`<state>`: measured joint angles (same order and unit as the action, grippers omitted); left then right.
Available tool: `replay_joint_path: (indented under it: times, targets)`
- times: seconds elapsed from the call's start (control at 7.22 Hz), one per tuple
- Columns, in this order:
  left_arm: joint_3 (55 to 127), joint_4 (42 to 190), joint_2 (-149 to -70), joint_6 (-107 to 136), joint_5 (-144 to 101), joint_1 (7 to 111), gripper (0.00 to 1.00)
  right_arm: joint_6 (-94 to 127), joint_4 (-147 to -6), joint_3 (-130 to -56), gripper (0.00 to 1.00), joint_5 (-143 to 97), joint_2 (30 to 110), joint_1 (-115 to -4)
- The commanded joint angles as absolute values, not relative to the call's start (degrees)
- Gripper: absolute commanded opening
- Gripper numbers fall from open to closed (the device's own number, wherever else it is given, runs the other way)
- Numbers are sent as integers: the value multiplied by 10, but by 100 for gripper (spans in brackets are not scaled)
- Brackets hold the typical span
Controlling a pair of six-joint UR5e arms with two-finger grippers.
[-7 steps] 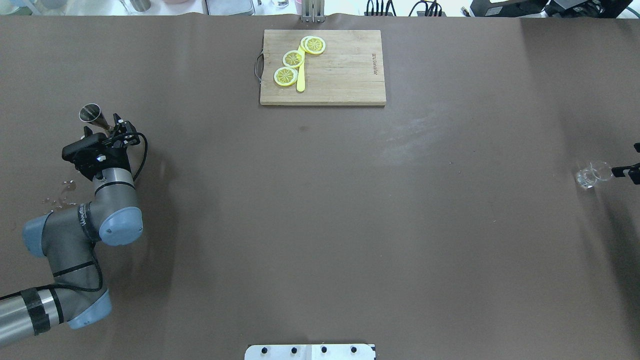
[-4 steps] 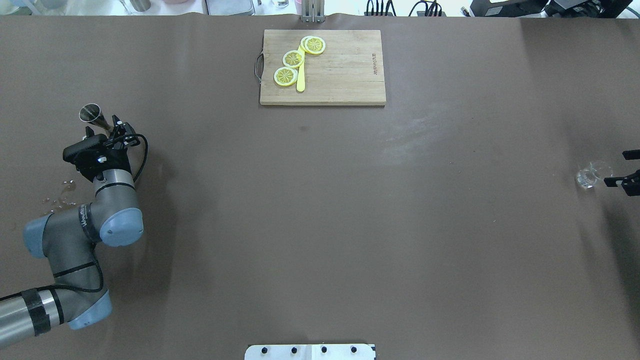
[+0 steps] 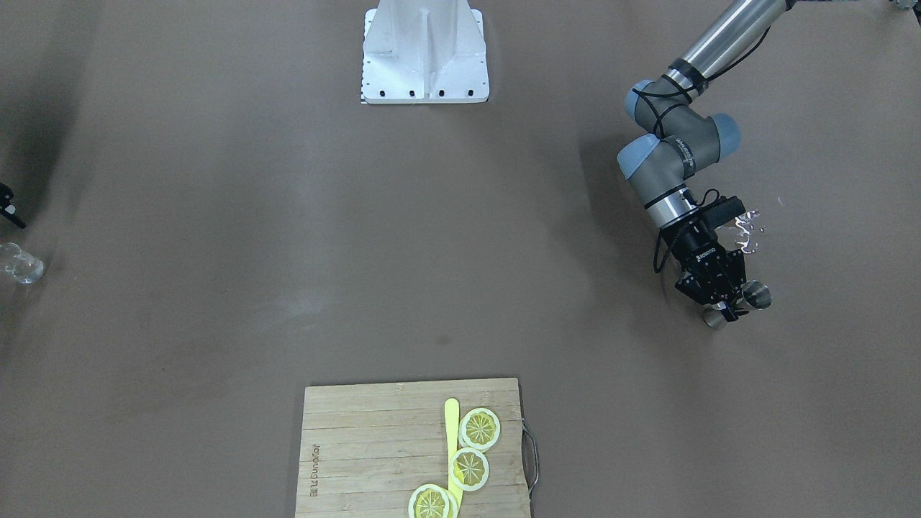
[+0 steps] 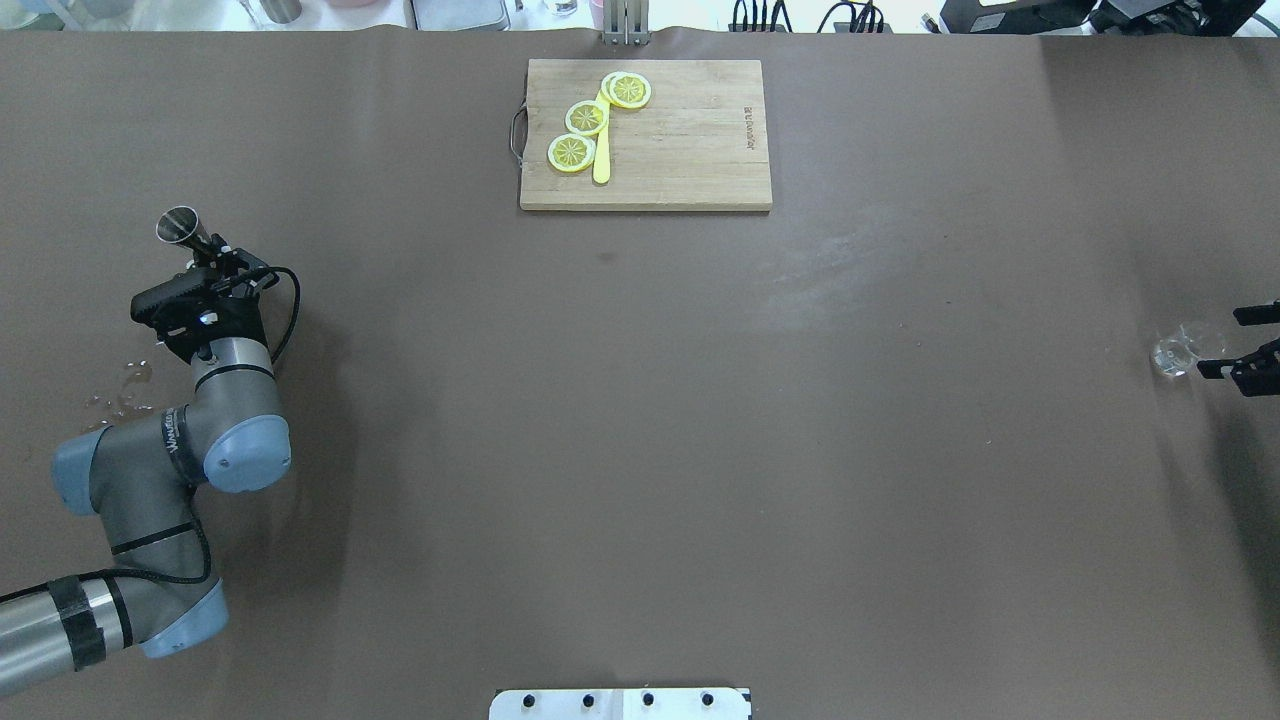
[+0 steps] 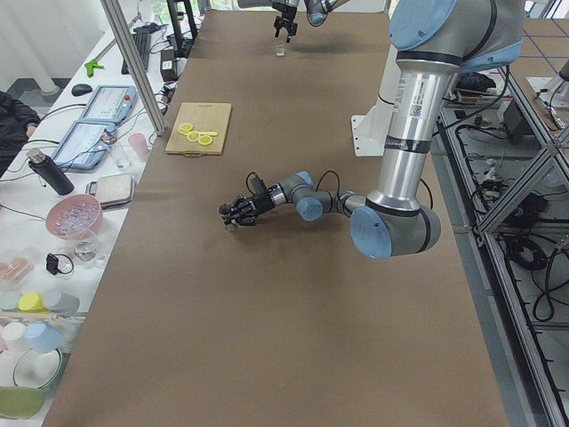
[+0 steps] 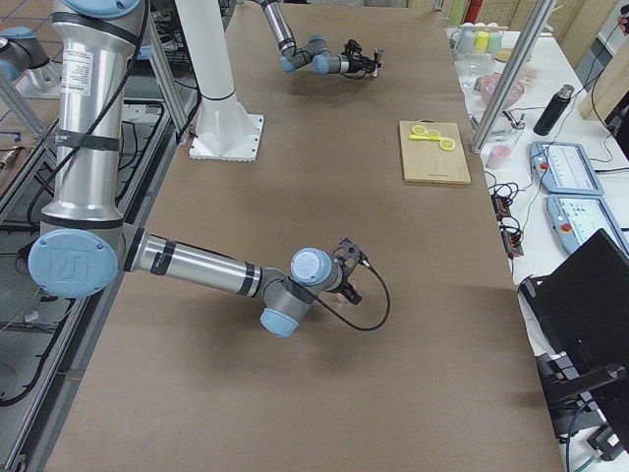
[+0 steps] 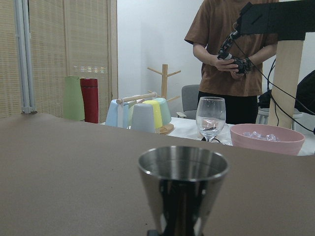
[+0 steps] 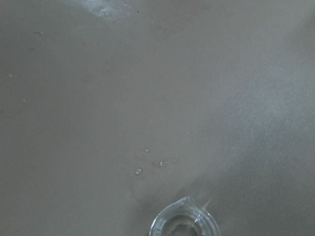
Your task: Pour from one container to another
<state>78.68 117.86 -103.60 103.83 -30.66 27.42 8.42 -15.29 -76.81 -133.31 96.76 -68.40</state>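
Observation:
A steel jigger stands at the table's left side. My left gripper is shut on its narrow waist. The left wrist view shows at its bottom centre the jigger's upper cup, upright and empty as far as shows. From the front, the jigger sticks out beside the left gripper. At the far right a small clear glass stands on the table. My right gripper is open, its fingertips just short of the glass. The glass rim shows at the bottom of the right wrist view.
Spilled water drops lie on the brown table cover beside my left arm. A wooden cutting board at the back centre carries lemon slices and a yellow knife. The robot base plate sits at the near edge.
My left gripper's fingers have closed in on the jigger's waist. My right gripper has come down toward the glass with its jaws open.

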Motion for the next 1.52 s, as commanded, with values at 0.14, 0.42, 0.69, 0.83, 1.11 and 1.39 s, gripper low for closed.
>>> replay_joint_path:
  times: [0.14,0.42,0.69,0.83,1.11,1.39]
  targets:
    - [805,1179,-1032,1040,-307,274,0,89,-152,-739,100,-1327,949,-681]
    - [852,1173,-1013,1040,-308,274,0,89,-152,-737,100,-1322,947,-665]
    - [883,1172,-1004,1035,-311,265,0,89,-152,-725,100,-1317,940,-655]
    - [906,1171,-997,1032,-314,256,0,89,-152,-719,100,-1317,934,-651]
    - [941,1169,-996,994,-350,238,0,89,-151,-715,100,-1317,929,-650]
    - [975,1174,-998,876,-369,215,0,111,-43,-677,100,-1317,928,-650]
